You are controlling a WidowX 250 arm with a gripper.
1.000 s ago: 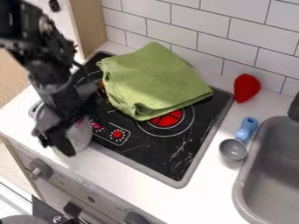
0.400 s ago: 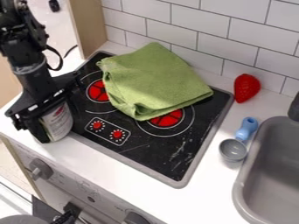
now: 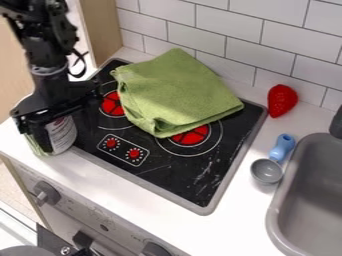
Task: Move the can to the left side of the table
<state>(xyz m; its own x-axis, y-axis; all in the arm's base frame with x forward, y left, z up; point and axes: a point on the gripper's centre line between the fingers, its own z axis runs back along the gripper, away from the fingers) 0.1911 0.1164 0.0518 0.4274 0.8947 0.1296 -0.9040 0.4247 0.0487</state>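
Can (image 3: 63,133) stands at left end of the white counter (image 3: 113,192), clasped between widely parted fingers of the gripper (image 3: 57,134); placing seems in hand, needing next a gentle release.

I can read no words, numbers or signs; the print on the can (image 3: 63,134), beside the cooktop (image 3: 175,181), is too small.

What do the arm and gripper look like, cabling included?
Arm: black, jointed, chunky segments, with a lighter greyish band partway down. Thin black cable loops out from its side. Gripper: also black, with a wide crosswise body.
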